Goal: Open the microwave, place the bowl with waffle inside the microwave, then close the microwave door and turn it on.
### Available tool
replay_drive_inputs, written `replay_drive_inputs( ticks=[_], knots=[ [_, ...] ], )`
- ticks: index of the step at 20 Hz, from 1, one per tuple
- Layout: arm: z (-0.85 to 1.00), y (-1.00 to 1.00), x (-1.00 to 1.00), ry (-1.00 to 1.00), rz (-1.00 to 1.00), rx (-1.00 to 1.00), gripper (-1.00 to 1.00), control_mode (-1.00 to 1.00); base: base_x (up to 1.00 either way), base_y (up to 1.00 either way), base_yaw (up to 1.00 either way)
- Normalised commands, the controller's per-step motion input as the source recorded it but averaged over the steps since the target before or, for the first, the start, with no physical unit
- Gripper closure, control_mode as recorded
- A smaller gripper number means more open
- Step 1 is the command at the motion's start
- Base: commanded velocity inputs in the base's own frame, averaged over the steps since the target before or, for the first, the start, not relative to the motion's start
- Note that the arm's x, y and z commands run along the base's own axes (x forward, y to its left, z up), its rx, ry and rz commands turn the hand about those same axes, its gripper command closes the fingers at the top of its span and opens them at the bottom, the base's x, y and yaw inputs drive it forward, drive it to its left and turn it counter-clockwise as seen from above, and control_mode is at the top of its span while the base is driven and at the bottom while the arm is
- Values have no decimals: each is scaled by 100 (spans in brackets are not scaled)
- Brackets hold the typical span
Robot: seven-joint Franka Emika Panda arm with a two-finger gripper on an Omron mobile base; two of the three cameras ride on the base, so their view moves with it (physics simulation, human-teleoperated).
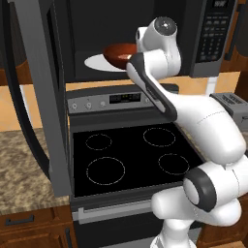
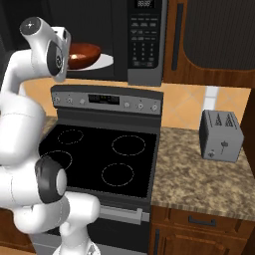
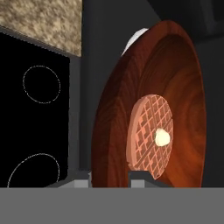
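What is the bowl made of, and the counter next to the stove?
The bowl looks like polished wood: reddish-brown, with ring-like grain and a shiny glow inside, though it could be glazed pottery painted that way. The counter looks like speckled granite stone: mottled tan and brown flecks, fairly smooth, not very shiny. Everything here is rendered, so these are only looks.

A glossy, wood-grained reddish-brown bowl [image 3: 175, 87] holds a matt, gridded waffle [image 3: 146, 135] inside the dark grey, metal-look microwave [image 1: 193, 38]. Below, the stove [image 2: 99, 159] shows smooth black glass. The counter [image 2: 199, 174] looks like speckled stone; cabinets [image 2: 214, 40] are polished wood.
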Motion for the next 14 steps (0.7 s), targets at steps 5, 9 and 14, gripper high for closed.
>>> replay_drive_inputs(
  ticks=[5,9,14],
  knots=[
    [0,1,38,3,0,0,100,-100,0,0,0],
    [-1,0,38,6,0,0,100,-100,0,0,0],
    [-6,3,10,1,0,0,100,-100,0,0,0]
  ],
)
